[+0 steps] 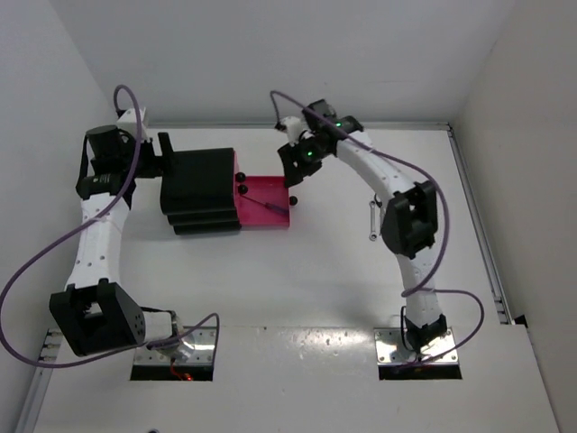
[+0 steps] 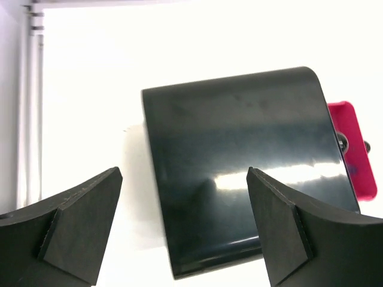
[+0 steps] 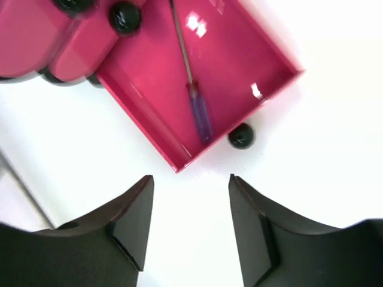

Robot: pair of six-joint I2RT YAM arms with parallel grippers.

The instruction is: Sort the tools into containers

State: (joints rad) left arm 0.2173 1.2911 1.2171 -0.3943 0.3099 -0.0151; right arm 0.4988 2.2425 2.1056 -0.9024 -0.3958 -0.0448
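The black three-tier drawer unit (image 1: 200, 191) stands at the back left. Its bottom pink drawer (image 1: 261, 216) is pulled out to the right, with the blue-handled slim tool (image 1: 273, 208) lying inside. In the right wrist view the tool (image 3: 200, 113) lies in the drawer (image 3: 239, 66) near its black knob (image 3: 241, 137). My right gripper (image 1: 290, 173) hovers open and empty above the drawer's far right end, also in its own view (image 3: 190, 179). My left gripper (image 1: 167, 162) is open and empty at the unit's left side (image 2: 184, 174). The thin silver wrench (image 1: 374, 221) lies right of the drawer. Scissors show partly beside it; the yellow cutter is out of view.
Two upper pink drawers are shut, their knobs (image 3: 124, 17) showing at the unit's front. The unit's glossy black top (image 2: 239, 167) fills the middle and right of the left wrist view. White walls close the table at back and sides; a rail (image 1: 478, 234) runs along the right edge.
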